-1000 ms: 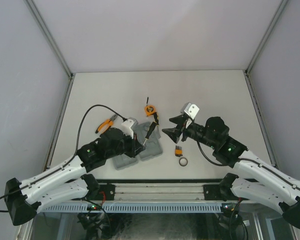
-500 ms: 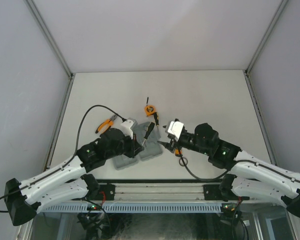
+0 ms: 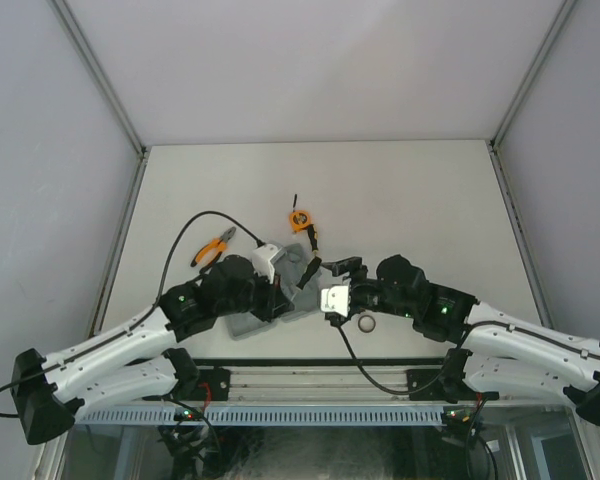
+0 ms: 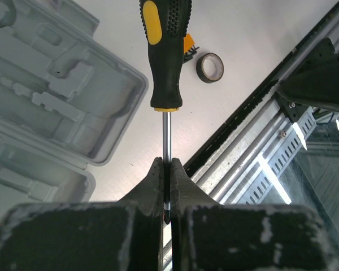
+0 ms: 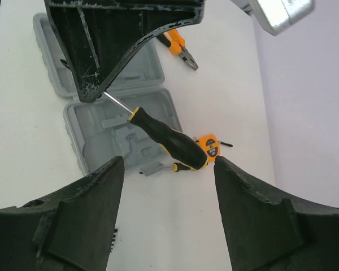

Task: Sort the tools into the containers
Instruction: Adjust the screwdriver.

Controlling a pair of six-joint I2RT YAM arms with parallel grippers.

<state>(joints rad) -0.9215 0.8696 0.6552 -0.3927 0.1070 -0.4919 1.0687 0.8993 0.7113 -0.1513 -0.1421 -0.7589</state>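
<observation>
Status: left gripper (image 4: 165, 169) has its fingers pressed together on the bare metal shaft of a black-and-yellow-orange screwdriver (image 4: 165, 51). Grip sits close to the tip, with the handle sticking out well beyond the fingers. In the right wrist view the tool hangs tilted. The shaft runs down out of the left gripper and the handle lies across the nearer half of the grey moulded-plastic hinged tool case (image 5: 107, 130). Can't tell whether the handle touches the case or floats above it.

Right gripper (image 5: 168, 160) has its fingers spread wide with nothing between them. It points at the case and the held screwdriver from the right side.

The case lies open and flat on the white table (image 3: 400, 200), between the two arms near the front edge. Both halves show their moulded recesses, and I can't see a tool seated in any of them.

Other tools, all on the table outside the case:
- orange-handled pliers (image 3: 212, 248), left of the case and apart from it
- round orange tape measure (image 3: 296, 220), just beyond the far side of the case
- second black-and-orange screwdriver (image 3: 310, 240), just beside the tape measure; contact unclear
- small dark ring (image 4: 209, 67), flat on the table right of the case, near the front rail
- small black-and-orange bit set (image 4: 187, 45), just beside the ring and partly hidden behind the held handle in the left wrist view
</observation>
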